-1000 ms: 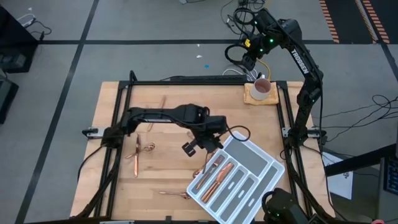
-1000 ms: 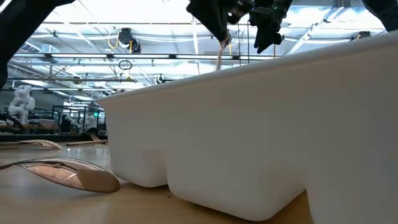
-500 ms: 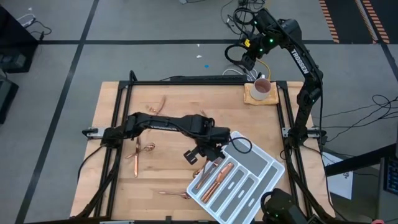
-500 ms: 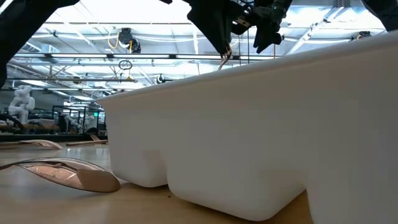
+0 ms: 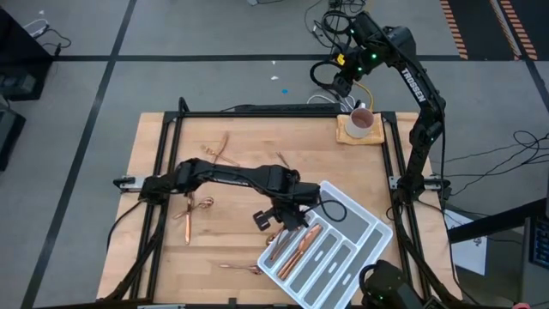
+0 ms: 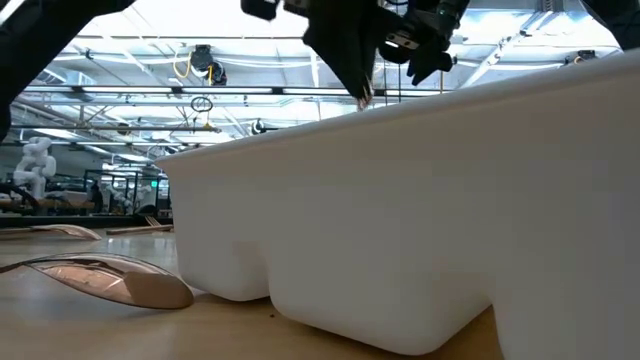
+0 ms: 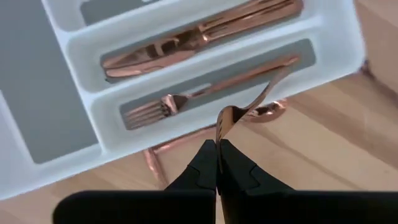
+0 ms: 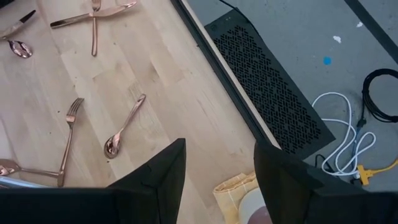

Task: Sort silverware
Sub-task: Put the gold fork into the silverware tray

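Your left end effector [image 7: 217, 163] is gripping a fork [image 7: 249, 107] by its tines, hanging handle-down over the tray's [image 7: 81, 46] fork slot at 12 o'clock; the slot's long axis is running crosswise.

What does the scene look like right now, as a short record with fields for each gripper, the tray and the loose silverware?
left gripper: shut on a copper fork, above the white tray's outer compartment
tray contents: one fork in outer compartment, several pieces in the next
right gripper: open, empty, raised past the table's far edge near the white mug
loose silverware: scattered on the wooden table
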Controlling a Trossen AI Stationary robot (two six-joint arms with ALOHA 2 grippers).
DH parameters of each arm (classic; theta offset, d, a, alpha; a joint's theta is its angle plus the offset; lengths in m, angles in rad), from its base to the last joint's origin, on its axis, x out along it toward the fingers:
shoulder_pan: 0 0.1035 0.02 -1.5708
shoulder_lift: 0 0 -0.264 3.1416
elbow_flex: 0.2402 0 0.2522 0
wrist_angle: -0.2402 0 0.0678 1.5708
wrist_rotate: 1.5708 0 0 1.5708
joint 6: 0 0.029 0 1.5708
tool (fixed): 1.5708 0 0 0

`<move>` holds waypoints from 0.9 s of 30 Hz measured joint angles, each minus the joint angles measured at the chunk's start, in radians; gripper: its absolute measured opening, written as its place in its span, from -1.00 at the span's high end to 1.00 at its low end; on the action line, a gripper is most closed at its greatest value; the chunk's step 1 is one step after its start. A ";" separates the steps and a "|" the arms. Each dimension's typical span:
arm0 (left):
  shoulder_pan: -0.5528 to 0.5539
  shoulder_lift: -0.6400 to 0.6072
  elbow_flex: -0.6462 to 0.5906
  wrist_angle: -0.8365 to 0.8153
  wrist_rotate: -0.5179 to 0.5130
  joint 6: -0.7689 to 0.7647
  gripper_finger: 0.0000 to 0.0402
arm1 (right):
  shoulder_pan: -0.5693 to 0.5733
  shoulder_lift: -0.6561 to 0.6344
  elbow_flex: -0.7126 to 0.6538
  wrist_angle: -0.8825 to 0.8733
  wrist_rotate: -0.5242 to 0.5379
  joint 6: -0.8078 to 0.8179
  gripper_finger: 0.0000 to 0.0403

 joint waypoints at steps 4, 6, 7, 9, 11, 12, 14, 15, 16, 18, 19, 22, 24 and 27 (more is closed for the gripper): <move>0.010 0.034 0.000 0.015 -0.006 0.019 1.00 | 0.009 0.000 0.000 0.000 0.000 0.000 0.13; 0.013 0.042 0.001 0.017 -0.004 0.019 1.00 | 0.014 0.000 0.000 0.001 0.000 -0.002 0.13; 0.013 0.049 0.001 0.023 -0.005 0.023 1.00 | 0.016 0.000 0.000 0.001 0.000 -0.005 0.13; 0.014 0.056 0.003 0.030 -0.005 0.043 1.00 | 0.017 0.000 0.000 0.003 0.000 -0.008 0.13; 0.021 0.058 0.003 0.032 0.009 0.053 1.00 | 0.018 0.000 0.000 0.007 0.000 -0.008 0.13; 0.024 0.058 0.002 0.038 0.017 0.054 1.00 | 0.017 0.000 0.000 0.007 0.000 -0.008 0.13; 0.026 0.059 0.002 0.053 0.022 0.054 1.00 | 0.017 0.000 0.000 0.007 0.000 -0.008 0.13; 0.028 0.059 0.002 0.055 0.026 0.055 1.00 | 0.017 0.000 0.000 0.007 0.000 -0.008 0.13; 0.028 0.059 0.001 0.054 0.032 0.056 1.00 | 0.017 0.000 0.000 0.007 0.000 -0.008 0.13; 0.030 0.060 0.001 0.058 0.049 0.055 1.00 | 0.017 0.000 0.000 0.007 0.000 -0.008 0.13; 0.030 0.060 0.001 0.058 0.053 0.055 1.00 | 0.017 0.000 0.000 0.007 0.000 -0.008 0.13; 0.029 0.060 0.001 0.064 0.055 0.066 1.00 | 0.017 0.000 0.000 0.007 0.000 -0.009 0.13; 0.029 0.060 0.000 0.079 0.058 0.071 1.00 | 0.017 0.000 0.000 0.007 0.000 -0.009 0.13; 0.026 0.063 -0.001 0.122 0.055 0.026 0.95 | 0.017 0.000 0.000 0.007 0.000 -0.011 0.13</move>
